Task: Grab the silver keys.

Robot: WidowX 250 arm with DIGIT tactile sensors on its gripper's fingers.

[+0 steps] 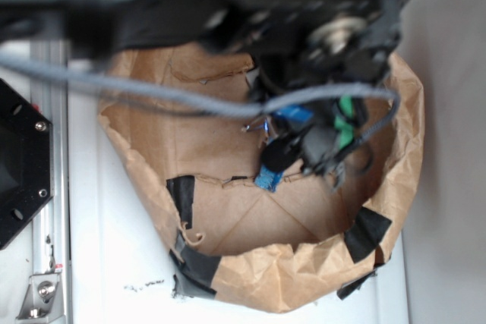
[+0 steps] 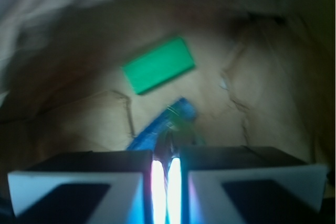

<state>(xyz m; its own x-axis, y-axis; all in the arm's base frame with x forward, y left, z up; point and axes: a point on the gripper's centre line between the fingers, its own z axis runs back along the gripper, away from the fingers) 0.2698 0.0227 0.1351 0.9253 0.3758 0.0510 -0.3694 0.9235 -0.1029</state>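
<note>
Black robot hand inside crumpled brown paper bag, fingers nearly together, grasp contents unclear, silver keys not clearly discernible, blue sponge at 12 o'clock of fingertips, green rectangular block farther at 12, white surface below.

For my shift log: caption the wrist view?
Gripper nearly closed over blue sponge in paper bag, green block beyond.

— What is found around the gripper?
— It is enclosed by the bag walls on all sides. Just ahead of the nearly closed jaws a blue sponge is seen; farther ahead, a green block.
— Where is bare floor left?
— To the block's right and the sponge's left.
</note>
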